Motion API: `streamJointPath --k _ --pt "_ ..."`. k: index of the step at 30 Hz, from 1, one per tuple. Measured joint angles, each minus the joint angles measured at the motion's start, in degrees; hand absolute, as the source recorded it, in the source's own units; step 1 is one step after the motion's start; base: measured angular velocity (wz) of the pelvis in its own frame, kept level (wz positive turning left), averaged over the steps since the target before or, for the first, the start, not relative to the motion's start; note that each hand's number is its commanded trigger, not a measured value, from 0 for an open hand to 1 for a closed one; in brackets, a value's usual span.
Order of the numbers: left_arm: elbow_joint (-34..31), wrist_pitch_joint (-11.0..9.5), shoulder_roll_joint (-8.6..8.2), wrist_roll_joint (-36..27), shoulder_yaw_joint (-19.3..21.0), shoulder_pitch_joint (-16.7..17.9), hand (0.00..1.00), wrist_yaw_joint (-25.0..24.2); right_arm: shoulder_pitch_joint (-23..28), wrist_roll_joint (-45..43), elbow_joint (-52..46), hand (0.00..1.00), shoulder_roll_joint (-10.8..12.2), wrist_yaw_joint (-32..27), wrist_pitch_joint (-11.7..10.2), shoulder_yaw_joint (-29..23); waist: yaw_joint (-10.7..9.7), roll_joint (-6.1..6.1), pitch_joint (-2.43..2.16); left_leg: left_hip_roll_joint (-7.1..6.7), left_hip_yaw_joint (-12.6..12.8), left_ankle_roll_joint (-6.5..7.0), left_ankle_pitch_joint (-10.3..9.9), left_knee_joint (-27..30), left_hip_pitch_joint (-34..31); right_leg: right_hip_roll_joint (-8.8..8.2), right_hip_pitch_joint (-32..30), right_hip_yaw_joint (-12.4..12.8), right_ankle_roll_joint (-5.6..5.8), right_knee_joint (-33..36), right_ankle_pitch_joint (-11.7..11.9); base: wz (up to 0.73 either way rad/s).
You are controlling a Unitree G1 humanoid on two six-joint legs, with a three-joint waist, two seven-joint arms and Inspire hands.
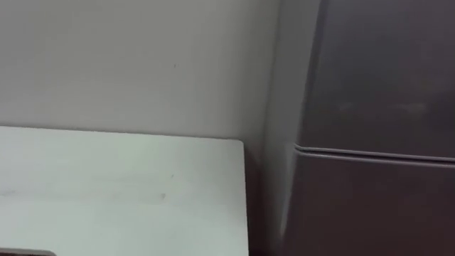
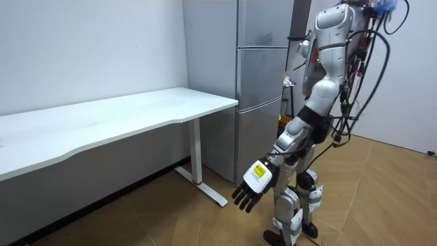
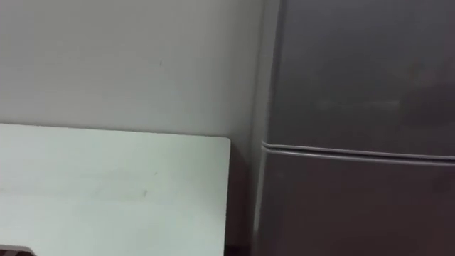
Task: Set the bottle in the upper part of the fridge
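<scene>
Robot faces fridge [image 2: 263, 89] beside white table [image 2: 136, 113]; doors closed. Left hand [image 2: 251, 186] hangs low, fingers relaxed, empty.

White table [image 2: 136, 113] and grey fridge [image 2: 263, 82] on wood floor [image 2: 389, 191].

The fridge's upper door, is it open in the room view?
No, the upper door sits flush with the front of the fridge, closed, with no gap showing.

The left arm hangs down, slightly forward of the body. The left hand [image 2: 253, 181] (fingers pointing floorward) is loosely spread.
</scene>
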Motion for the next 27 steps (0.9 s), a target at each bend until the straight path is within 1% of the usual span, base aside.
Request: streamJointPath --k 2,6,8,9,12,13,15,16,17,18,19,20,21,23,27 --pt "0.0 0.0 0.0 0.0 0.0 -0.1 0.0 1.0 1.5 0.0 0.0 0.0 0.0 -1.2 0.2 -0.4 0.0 -0.84 0.15 0.12 0.4 -0.14 -0.1 -0.3 0.2 0.03 0.0 0.1 -0.01 -0.1 -0.2 -0.07" --pt "0.2 -0.1 0.05 -0.6 0.0 -0.8 0.0 2.1 2.9 0.0 0.0 0.0 0.0 -2.0 0.3 -0.4 -0.6 -1.18 0.26 0.45 0.6 -0.23 -0.4 -0.7 0.3 0.21 -0.2 0.2 -0.04 0.0 -0.2 -0.08" --pt "0.2 -0.1 -0.05 -0.6 0.0 -1.0 0.0 2.1 5.2 0.1 0.0 0.0 0.0 -2.1 0.4 -0.4 -0.6 -1.31 0.22 0.59 0.6 -0.26 -0.8 -0.6 0.3 0.33 -0.2 0.2 -0.05 0.0 -0.2 0.0" --pt "0.2 -0.1 -0.08 -0.6 0.0 -1.0 0.0 2.2 5.7 0.1 0.0 0.0 0.0 -2.1 0.4 -0.4 -0.6 -1.26 0.22 0.63 0.7 -0.26 -0.9 -0.6 0.4 0.34 -0.2 0.2 -0.05 0.0 -0.2 -0.09" --pt "0.2 0.1 -0.19 -0.5 0.0 -1.2 0.0 2.6 7.4 1.0 0.0 0.0 0.0 -2.2 0.5 -0.4 -0.5 -0.35 0.33 0.8 1.6 -0.2 -1.2 -1.0 0.6 0.47 -0.2 1.3 -0.05 0.0 -0.2 -0.18" --pt "0.3 0.3 -0.18 -0.5 0.0 -1.0 0.0 3.1 8.4 2.3 0.0 0.0 0.0 -2.6 0.5 -0.4 -0.5 0.06 0.16 0.81 1.7 -0.21 -1.3 -1.2 0.6 0.5 -0.2 1.6 -0.05 0.0 -0.2 -0.1" --pt "0.3 0.4 -0.22 -0.5 0.0 -0.8 0.0 3.7 10.5 4.5 0.4 0.0 0.3 -2.9 0.5 -0.5 -0.7 0.47 -0.05 0.79 1.7 -0.21 -1.3 -1.5 0.7 0.49 -0.2 1.7 -0.05 0.0 -0.2 -0.04" --pt "0.3 0.4 -0.27 -0.5 0.0 -0.9 0.0 3.8 11.7 6.4 0.4 0.0 0.9 -2.9 0.5 -0.5 -1.1 0.46 0.02 0.8 1.7 -0.21 -1.3 -1.6 0.8 0.49 -0.2 1.6 -0.05 0.0 -0.2 0.0" --pt "0.3 0.4 -0.28 -0.5 0.0 -0.9 0.0 3.8 12.7 7.7 0.6 0.0 2.1 -2.8 0.5 -0.8 -1.1 0.64 0.05 0.81 1.7 -0.22 -1.3 -1.7 0.8 0.51 -0.3 1.5 -0.05 0.0 -0.2 0.0" --pt "0.3 0.4 -0.32 -0.5 0.0 -1.0 0.0 3.8 13.0 8.2 0.8 0.0 2.9 -2.8 0.5 -1.0 -1.2 0.76 0.06 0.83 1.8 -0.26 -1.3 -1.7 0.8 0.52 -0.3 1.5 -0.05 0.0 -0.2 -0.09" --pt "0.2 0.4 -0.48 -0.5 0.0 -1.0 0.0 3.8 13.6 9.4 1.6 0.0 4.2 -2.7 0.5 -1.3 -1.2 1.03 -0.01 0.86 2.0 -0.3 -1.2 -1.8 0.7 0.53 -0.5 1.6 -0.05 0.0 -0.2 -0.11" --pt "0.2 0.4 -0.83 -0.5 0.0 -0.9 0.0 3.7 14.0 9.7 3.0 0.0 5.3 -2.6 0.6 -1.5 -1.2 1.33 0.01 0.9 2.2 -0.3 -1.2 -1.8 0.8 0.53 -0.6 1.7 -0.05 0.0 -0.2 -0.11" --pt "0.2 0.4 -1.08 -0.5 0.0 -1.0 0.0 3.7 14.3 10.0 3.7 0.0 5.7 -2.5 0.8 -1.5 -1.2 1.52 0.03 0.9 2.3 -0.3 -1.2 -1.7 0.8 0.53 -0.6 1.7 -0.05 0.0 -0.2 -0.06" --pt "0.1 0.4 -2.04 -0.6 0.0 -1.1 0.0 3.6 15.2 10.3 5.5 0.0 7.9 -2.3 1.3 -1.5 -1.3 2.01 0.04 0.89 2.4 -0.3 -1.2 -1.7 0.9 0.53 -0.6 1.9 -0.05 0.1 -0.2 -0.03" --pt "0.1 0.4 -2.45 -0.6 -0.6 -1.5 0.0 3.7 18.8 11.5 7.9 0.0 10.0 -1.4 1.6 -0.6 -1.2 2.35 0.08 0.95 2.3 -0.3 -1.3 -1.7 1.7 0.54 0.0 1.7 -0.05 0.1 -0.2 0.02"
